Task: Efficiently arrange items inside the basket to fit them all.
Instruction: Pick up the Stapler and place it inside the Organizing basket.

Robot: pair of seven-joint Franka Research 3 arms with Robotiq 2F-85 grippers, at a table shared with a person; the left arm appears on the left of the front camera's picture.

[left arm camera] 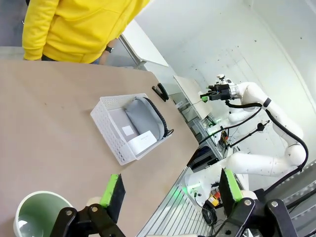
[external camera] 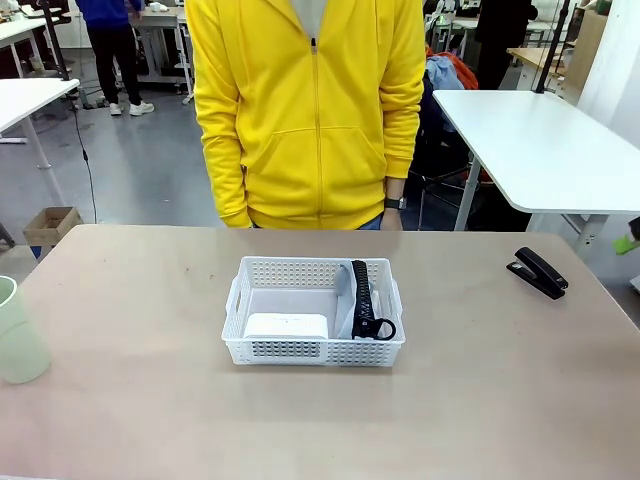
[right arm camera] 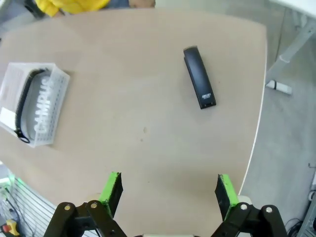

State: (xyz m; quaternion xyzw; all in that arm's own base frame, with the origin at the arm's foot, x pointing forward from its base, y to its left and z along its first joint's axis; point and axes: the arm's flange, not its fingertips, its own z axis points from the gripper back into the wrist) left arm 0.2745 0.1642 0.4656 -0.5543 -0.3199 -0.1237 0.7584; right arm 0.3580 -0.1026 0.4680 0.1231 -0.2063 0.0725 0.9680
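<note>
Left gripper [left arm camera: 170, 190]: you have its jaws spread wide, with green rubber pads [left arm camera: 109, 190] on black fingers, held above the table [left arm camera: 44, 128]. At its 9 o'clock stands the cup [left arm camera: 39, 215], pale green, round and smooth-walled, upright with its mouth open. At 11 o'clock lies the basket [left arm camera: 106, 136], shallow, rectangular white plastic with perforated lattice walls.

Right gripper [right arm camera: 168, 190]: its jaws are likewise spread wide, above matte beige tabletop. At its 1 o'clock lies the stapler [right arm camera: 199, 76], black, long and narrow, well apart from the fingers.

From the front, the basket sits at the table's centre. Inside it, the zip pouch [external camera: 343, 305], grey and oval, stands on edge along the 3 o'clock wall with its black band and loop uppermost. The white box [external camera: 287, 326], small with rounded edges, lies flat in the 7 o'clock corner. The stapler rests on the table at the basket's 2 o'clock, well apart. The cup stands at 9 o'clock, by the table edge. A person [external camera: 310, 110] in a yellow zipped jacket stands at 12 o'clock.
</note>
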